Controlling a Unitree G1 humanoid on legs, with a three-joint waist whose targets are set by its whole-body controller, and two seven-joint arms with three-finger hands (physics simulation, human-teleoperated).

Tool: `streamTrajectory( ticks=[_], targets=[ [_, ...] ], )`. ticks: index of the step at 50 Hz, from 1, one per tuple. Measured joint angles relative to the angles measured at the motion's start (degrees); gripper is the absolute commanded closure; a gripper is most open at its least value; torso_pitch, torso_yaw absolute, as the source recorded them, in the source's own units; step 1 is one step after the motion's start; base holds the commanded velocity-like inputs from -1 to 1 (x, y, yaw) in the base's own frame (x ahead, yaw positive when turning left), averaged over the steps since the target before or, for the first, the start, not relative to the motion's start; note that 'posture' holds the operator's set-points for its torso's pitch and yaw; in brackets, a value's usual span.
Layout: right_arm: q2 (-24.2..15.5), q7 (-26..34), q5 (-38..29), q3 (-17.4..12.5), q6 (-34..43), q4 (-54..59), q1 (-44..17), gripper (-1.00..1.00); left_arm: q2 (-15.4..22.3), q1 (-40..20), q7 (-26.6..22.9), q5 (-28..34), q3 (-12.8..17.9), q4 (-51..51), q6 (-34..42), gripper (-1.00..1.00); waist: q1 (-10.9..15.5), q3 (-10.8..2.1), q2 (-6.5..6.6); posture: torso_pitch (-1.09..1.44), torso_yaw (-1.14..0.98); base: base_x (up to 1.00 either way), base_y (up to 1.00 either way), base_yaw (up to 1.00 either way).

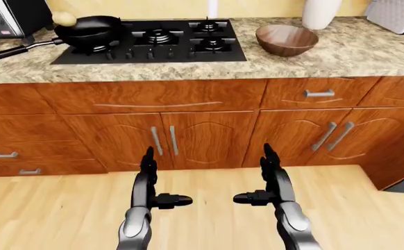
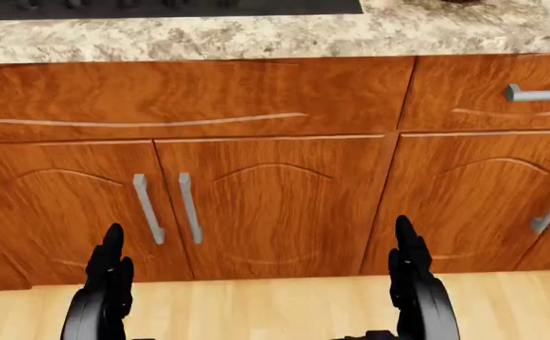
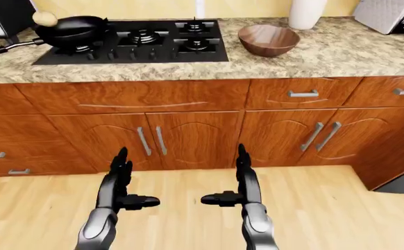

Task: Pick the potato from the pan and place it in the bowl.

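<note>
A pale potato (image 1: 63, 18) rests on the rim of a black pan (image 1: 87, 30) at the upper left of the left-eye view, on the stove. A brown wooden bowl (image 1: 286, 39) sits on the granite counter to the right of the stove. My left hand (image 1: 159, 182) and right hand (image 1: 261, 179) hang low in the view, far below the counter, over the wooden floor. Both are open with fingers pointing up and thumbs turned inward, holding nothing.
A black gas stove (image 1: 157, 40) lies in the counter (image 1: 341, 57). A microwave (image 1: 4, 18) stands at the upper left, a white vase (image 1: 320, 13) and a grey appliance (image 1: 396, 14) at the upper right. Wooden cabinet doors (image 1: 188, 138) with metal handles face me.
</note>
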Motion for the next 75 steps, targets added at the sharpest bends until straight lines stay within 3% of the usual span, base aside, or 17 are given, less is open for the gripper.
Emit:
streamTrajectory(
  ticks=[3,5,21,28,31,34,37,39,49,51,55,59,62,63,67,71,75],
  targets=[
    [-0.36,0.03,-0.13,-0.28,-2.24,-2.57,-1.06,-1.00,0.05,-1.12,0.21,0.18,0.03,-2.56,-2.13,-1.00,0.32,-3.47,-0.18,0.00,0.00,0.00,0.00,0.00],
    [-0.23,0.00,-0.18,-0.36,-3.87,-1.60,-1.65,-1.00,-0.16,-1.32,0.43,0.49,-0.38,-1.99,-3.63,-1.00,0.39,-2.42,-0.55,0.00,0.00,0.00,0.00,0.00],
    [-0.34,-0.79,-0.84,-0.38,-4.19,-0.40,-1.06,-1.00,-0.55,0.39,0.90,2.55,-1.83,-1.68,-3.42,-1.00,0.40,-4.15,-0.33,0.00,0.00,0.00,0.00,0.00],
    [-0.74,-1.18,-1.35,-1.17,-3.56,0.00,-0.47,-1.00,-1.01,1.01,0.65,2.69,-2.72,-2.68,-2.52,-1.00,-0.45,-3.61,-0.82,0.00,0.00,0.00,0.29,0.00],
    [-0.76,-1.43,-1.54,-1.22,-3.71,-0.15,-0.78,-1.00,-0.89,0.68,0.59,2.59,-2.48,-3.43,-2.50,-1.00,-0.41,-3.60,0.52,0.00,0.00,0.00,0.32,0.00],
    [-0.70,-1.40,-1.66,-0.88,-4.15,-1.22,-0.96,-1.00,-0.85,0.61,0.73,2.62,-2.33,-3.77,-2.92,-1.00,-0.46,-3.25,4.18,0.00,0.00,0.00,0.32,0.00],
    [0.09,-1.06,-1.81,0.54,-3.84,-0.33,-0.71,-1.00,-0.30,1.10,0.96,2.70,-1.36,-2.83,-2.44,-1.00,0.70,-2.90,3.95,0.00,0.00,0.00,0.32,0.00],
    [0.11,-0.78,-1.91,0.84,-3.36,-0.17,-0.33,-1.00,-0.36,1.77,1.21,2.84,-1.33,-3.74,-1.84,-1.00,0.87,-2.95,3.26,0.00,0.00,0.00,0.32,0.00],
    [-0.15,-1.05,-2.03,0.02,-3.70,-1.48,-0.61,-1.00,-0.67,1.63,0.90,3.06,-2.49,-4.11,-2.44,-1.00,-0.12,-2.51,-3.79,0.00,0.00,0.00,0.32,0.00],
    [-0.56,-1.02,-2.07,-0.38,-3.63,-0.86,-0.72,-1.00,-1.14,1.53,0.90,3.07,-2.90,-3.58,-2.47,-1.00,-0.95,-2.43,-2.90,0.00,0.00,0.00,0.32,0.00],
    [-0.63,-1.20,-2.16,-0.86,-3.09,-0.05,-0.13,-1.00,-1.21,2.03,0.47,2.95,-3.52,-3.33,-1.89,-1.00,-1.00,-3.19,-2.90,0.00,0.00,0.00,0.32,0.00],
    [-0.70,-1.00,-2.11,-0.73,-3.50,-0.88,-0.46,-1.00,-1.21,1.65,0.58,2.98,-3.36,-4.63,-2.33,-1.00,-0.88,-2.42,0.37,0.00,0.00,0.00,0.32,0.00],
    [-0.67,-0.88,-2.12,-0.64,-3.75,-1.21,-0.55,-1.00,-1.25,1.78,0.65,3.06,-3.54,-5.04,-2.71,-1.00,-0.77,-2.72,4.09,0.00,0.00,0.00,0.32,0.00],
    [-0.22,-0.87,-2.16,-0.42,-3.83,-0.95,-0.77,-1.00,-0.82,1.64,0.66,3.05,-3.29,-4.72,-2.71,-1.00,-0.32,-2.91,4.09,0.00,0.00,0.00,0.32,0.00],
    [0.15,-0.21,-2.49,1.31,-3.49,0.17,-0.54,-1.00,-0.51,2.18,1.20,3.03,-1.83,-3.56,-2.21,-1.00,0.68,-2.67,2.50,0.00,0.00,0.00,0.52,0.00],
    [-0.17,-0.14,-2.57,0.48,-3.65,-0.87,-0.79,-1.00,-0.65,1.69,1.07,2.84,-2.32,-4.56,-2.27,-1.00,0.20,-0.55,-3.64,0.00,0.00,0.00,0.75,0.00],
    [-0.78,-0.81,-2.67,-1.14,-3.06,-0.24,0.02,-1.00,-1.28,1.86,0.35,2.71,-3.92,-2.69,-1.71,-1.00,-1.49,-2.34,-4.05,0.00,0.00,0.00,0.71,0.00]
  ],
)
